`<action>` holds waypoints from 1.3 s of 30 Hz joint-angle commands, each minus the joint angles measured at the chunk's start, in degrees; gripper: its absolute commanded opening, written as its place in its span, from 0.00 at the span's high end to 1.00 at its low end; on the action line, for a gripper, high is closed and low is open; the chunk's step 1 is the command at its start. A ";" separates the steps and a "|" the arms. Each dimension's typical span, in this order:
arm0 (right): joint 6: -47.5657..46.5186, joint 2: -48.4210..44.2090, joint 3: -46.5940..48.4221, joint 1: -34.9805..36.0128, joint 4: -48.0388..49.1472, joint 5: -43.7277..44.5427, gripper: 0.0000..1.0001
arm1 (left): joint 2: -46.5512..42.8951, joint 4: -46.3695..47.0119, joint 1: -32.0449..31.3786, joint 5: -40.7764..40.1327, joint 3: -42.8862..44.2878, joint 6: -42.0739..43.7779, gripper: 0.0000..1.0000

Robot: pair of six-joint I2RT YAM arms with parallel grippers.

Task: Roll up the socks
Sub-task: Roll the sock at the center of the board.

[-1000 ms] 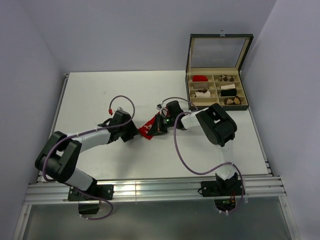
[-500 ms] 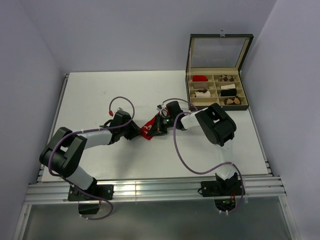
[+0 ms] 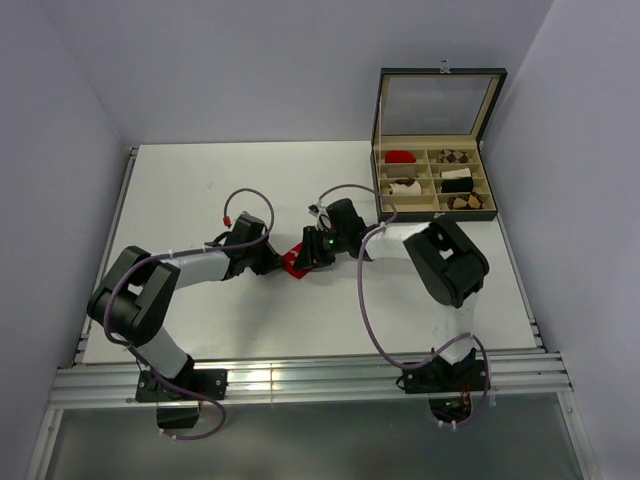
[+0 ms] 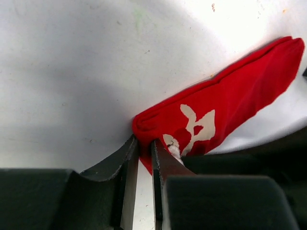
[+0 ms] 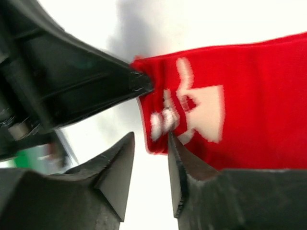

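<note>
1. Left gripper [image 4: 144,145]: at the table's centre, reaching toward 3 o'clock. Jaws are nearly together, clamped on the folded end of the red sock, with a sliver of red cloth between the fingertips.

2. Red sock [image 4: 230,93]: lies flat at the centre of the table [image 3: 200,200], between the 2 grippers. It has white marks near the pinched end. In the left wrist view the free end runs off toward 2 o'clock.

3. Right gripper [image 5: 149,143]: at 3 o'clock of the sock, facing the left gripper. Jaws are parted and grasp nothing. The marked end of the sock lies just past the fingertips, 1 finger close beside the cloth's edge.

4. Box [image 3: 437,213]: at 2 o'clock from the sock, well apart, at the table's far right. Its lid stands open and the inside is divided into compartments.
- Left column: cream sock [image 3: 403,187] with brown patches; beyond it a red bundle [image 3: 401,157]. Whether the cream sock is rolled is too small to tell.
- Right column: brown-patterned bundles [image 3: 455,157] nearest and farthest, with a black-and-white bundle [image 3: 457,182] between them.
</note>
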 commanded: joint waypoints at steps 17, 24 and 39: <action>-31.57 -13.73 -4.67 21.15 2.65 44.64 0.58 | 4.02 -14.22 0.23 -0.79 8.50 9.25 0.80; -33.14 -9.25 -3.44 21.50 2.83 43.67 0.60 | 3.85 -14.04 0.23 -0.62 8.32 9.16 0.80; -33.33 -3.09 -1.15 22.91 -4.90 53.51 0.76 | 1.30 -12.11 0.23 0.53 7.09 5.83 0.70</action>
